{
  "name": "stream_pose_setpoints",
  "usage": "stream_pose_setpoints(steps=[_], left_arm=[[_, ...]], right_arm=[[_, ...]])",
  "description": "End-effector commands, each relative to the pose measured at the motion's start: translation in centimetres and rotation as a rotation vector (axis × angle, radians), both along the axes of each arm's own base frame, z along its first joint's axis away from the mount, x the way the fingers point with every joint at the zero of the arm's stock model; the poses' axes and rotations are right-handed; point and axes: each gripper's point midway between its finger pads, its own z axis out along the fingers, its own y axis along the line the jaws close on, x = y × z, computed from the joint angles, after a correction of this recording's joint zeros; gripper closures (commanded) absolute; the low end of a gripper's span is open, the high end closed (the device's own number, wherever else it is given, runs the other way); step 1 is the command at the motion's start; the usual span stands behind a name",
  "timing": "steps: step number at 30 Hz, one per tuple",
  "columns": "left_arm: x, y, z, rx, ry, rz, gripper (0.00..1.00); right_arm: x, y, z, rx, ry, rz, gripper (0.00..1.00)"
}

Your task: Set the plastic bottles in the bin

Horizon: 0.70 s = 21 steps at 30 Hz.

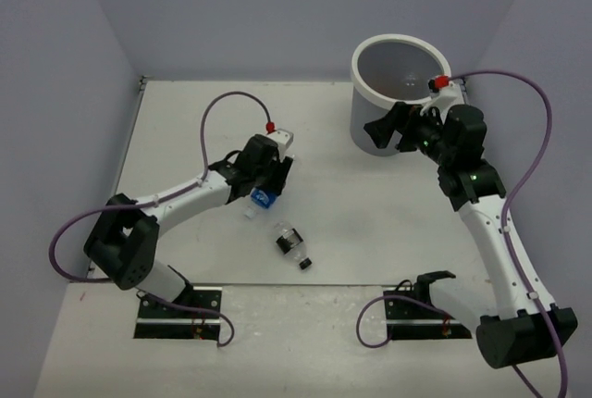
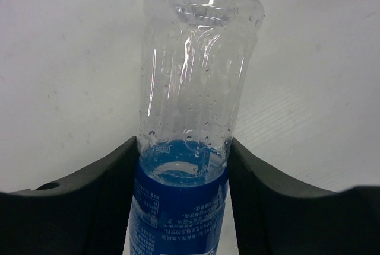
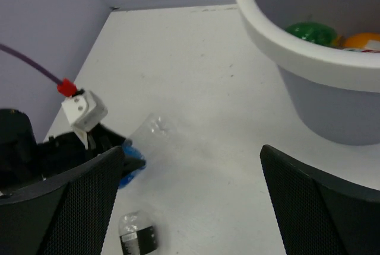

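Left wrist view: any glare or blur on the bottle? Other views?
Left wrist: bottle sharp, white glints on its ribs, left fingers dark and featureless. Right wrist: bottle a faint blur on the table, right fingers soft. Top: even light, soft shadows.

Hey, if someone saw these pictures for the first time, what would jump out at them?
Most striking is the clear blue-labelled bottle, left of centre, with the left jaws pressed on both its sides. Next, the big grey bin at the far right holds a green bottle and an orange one. A dark-labelled bottle lies loose nearer the front.
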Motion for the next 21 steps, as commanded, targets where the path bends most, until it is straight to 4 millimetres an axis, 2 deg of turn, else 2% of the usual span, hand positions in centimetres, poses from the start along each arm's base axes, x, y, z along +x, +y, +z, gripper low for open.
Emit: stream_pose_setpoints(steps=[1, 3, 6, 13, 17, 19, 21], left_arm=[[3.0, -3.5, 11.4, -0.178, -0.263, -0.111, 0.75], [2.5, -5.2, 14.4, -0.266, -0.306, -0.194, 0.76], [1.0, -7.1, 17.0, -0.376, -0.335, -0.308, 0.78], [-2.8, -9.3, 20.3, -0.553, -0.339, -0.494, 0.78], [-3.7, -9.8, 22.2, -0.607, -0.378, -0.527, 0.77], [-3.8, -9.9, 22.7, -0.623, -0.382, -0.527, 0.76], [-3.9, -10.1, 23.1, -0.633, -0.383, -0.534, 0.71]], right_arm=[[-2.1, 4.6, 1.0, 0.085, -0.029, 0.279, 0.01], [-2.1, 5.7, 0.9, 0.088, -0.036, 0.311, 0.01], [-2.1, 7.4, 0.6, 0.091, -0.025, 0.345, 0.01], [-1.0, 10.6, 1.0, 0.179, -0.033, 0.372, 0.01], [-0.7, 11.9, 1.7, 0.241, -0.047, 0.399, 0.01], [-0.7, 12.5, 1.6, 0.250, -0.044, 0.417, 0.04], [-0.5, 12.7, 1.4, 0.253, -0.041, 0.418, 0.14]])
